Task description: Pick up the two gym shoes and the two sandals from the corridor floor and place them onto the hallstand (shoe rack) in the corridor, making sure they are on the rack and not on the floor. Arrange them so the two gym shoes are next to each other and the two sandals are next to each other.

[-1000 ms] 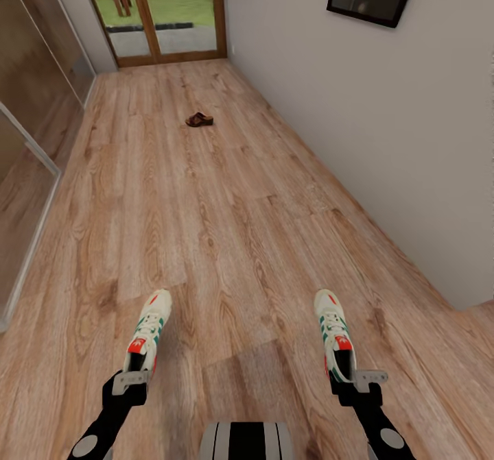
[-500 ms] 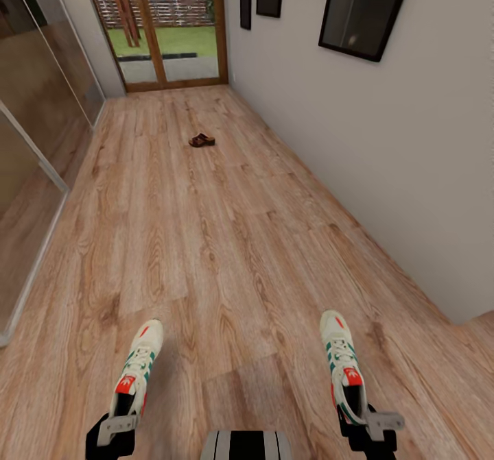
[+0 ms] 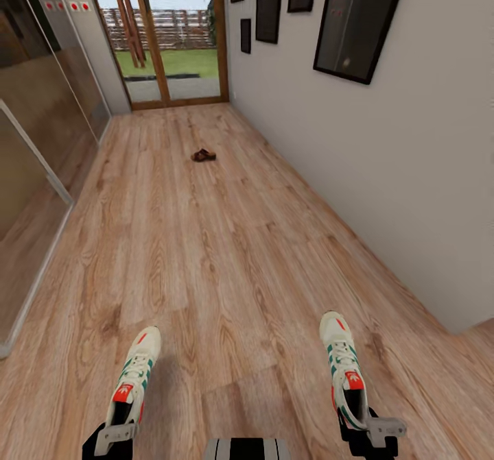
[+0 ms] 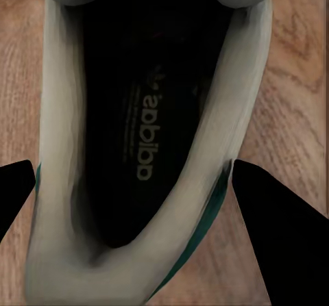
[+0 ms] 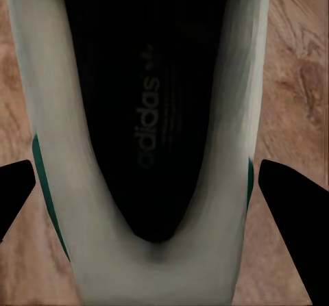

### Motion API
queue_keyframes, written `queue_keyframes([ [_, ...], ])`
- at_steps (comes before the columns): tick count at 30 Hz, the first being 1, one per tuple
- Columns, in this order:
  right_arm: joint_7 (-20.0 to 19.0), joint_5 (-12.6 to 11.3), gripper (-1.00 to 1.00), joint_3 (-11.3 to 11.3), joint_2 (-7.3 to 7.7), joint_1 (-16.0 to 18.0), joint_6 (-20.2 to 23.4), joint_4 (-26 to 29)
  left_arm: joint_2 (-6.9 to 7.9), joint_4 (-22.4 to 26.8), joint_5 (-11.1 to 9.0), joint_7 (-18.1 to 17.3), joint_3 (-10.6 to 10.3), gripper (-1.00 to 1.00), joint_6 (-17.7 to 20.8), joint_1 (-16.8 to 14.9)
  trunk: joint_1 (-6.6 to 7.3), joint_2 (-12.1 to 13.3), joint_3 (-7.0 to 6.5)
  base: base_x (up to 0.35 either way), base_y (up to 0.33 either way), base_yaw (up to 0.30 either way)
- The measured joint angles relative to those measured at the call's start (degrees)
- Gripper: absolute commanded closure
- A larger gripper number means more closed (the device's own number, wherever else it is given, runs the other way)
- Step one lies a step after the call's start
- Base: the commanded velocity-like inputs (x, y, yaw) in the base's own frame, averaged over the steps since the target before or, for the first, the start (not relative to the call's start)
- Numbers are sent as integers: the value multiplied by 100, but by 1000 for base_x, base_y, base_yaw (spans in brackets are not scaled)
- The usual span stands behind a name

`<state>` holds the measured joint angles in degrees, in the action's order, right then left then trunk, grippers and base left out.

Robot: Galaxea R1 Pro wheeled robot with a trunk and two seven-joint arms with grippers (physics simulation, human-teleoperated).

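A white gym shoe with green stripes [image 3: 134, 376] hangs over the corridor floor [image 3: 226, 254] with my left gripper [image 3: 112, 438] shut on its heel. My right gripper [image 3: 372, 428] is shut on the heel of the other gym shoe [image 3: 343, 364]. The left wrist view looks into the dark opening of its shoe [image 4: 147, 135], a finger [image 4: 277, 227] on each side of the heel. In the right wrist view its shoe [image 5: 154, 114] sits the same way between the fingers [image 5: 295, 203]. Far down the corridor a dark brown sandal [image 3: 203, 155] lies on the planks. The hallstand is out of view.
A plain wall [image 3: 384, 172] with dark framed pictures [image 3: 353, 18] runs along the right. Glass panels [image 3: 34, 158] line the left. A wood-framed glass door [image 3: 175, 42] closes the far end, with a garden behind it.
The whole head view has tilted upward, showing more of the door and pictures. Both shoes stay in the grippers, which now sit lower in the picture.
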<state>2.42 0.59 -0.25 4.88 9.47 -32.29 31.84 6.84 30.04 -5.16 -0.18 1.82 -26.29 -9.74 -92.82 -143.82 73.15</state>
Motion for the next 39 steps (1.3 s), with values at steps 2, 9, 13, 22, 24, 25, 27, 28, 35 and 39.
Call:
queue_keyframes([
  [2, 3, 6, 100, 1, 20, -1, 6, -33, -8, -42, 6, -1, -6, 100, -1, -1, 5, 3, -56, 0, 0, -163],
  [9, 7, 5, 100, 5, 21, -2, 2, -192, -14, -90, 11, -1, -15, 100, 0, -2, 23, 12, -260, 0, 0, -209],
  [13, 8, 7, 100, 11, 11, -1, 2, -211, -17, -99, 11, -2, -24, 100, -2, -2, 34, 17, -377, 0, 0, -224],
  [22, 1, 13, 100, 18, -14, -2, 2, -292, -18, -102, 11, -2, -35, 100, -6, -2, 57, 30, -636, 0, 0, -235],
  [24, 0, 13, 100, 20, -19, -2, 2, -340, -18, -104, 11, -2, -35, 100, -3, -2, 62, 32, -692, 0, 0, -253],
  [25, 0, 13, 100, 21, -23, -2, 2, -358, -18, -103, 11, -2, -35, 100, -4, -2, 64, 34, -720, 0, 0, -258],
  [27, 0, 12, 100, 21, -27, -2, 2, -375, -18, -108, 11, -2, -36, 100, -5, -2, 70, 36, -775, 0, 0, -261],
  [28, 1, 12, 100, 21, -28, -2, 2, -381, -18, -120, 11, -2, -35, 100, -7, -1, 72, 38, -802, 0, 0, -266],
  [35, 17, 6, 100, 16, -31, -1, 1, -391, -18, -161, 11, -2, -34, 100, -9, 0, 90, 47, -973, 0, 0, -124],
  [39, 18, -1, 100, 13, -37, -2, 2, -386, -18, -169, 10, 0, -35, 100, -9, -2, 100, 52, -1062, 0, 0, -233],
])
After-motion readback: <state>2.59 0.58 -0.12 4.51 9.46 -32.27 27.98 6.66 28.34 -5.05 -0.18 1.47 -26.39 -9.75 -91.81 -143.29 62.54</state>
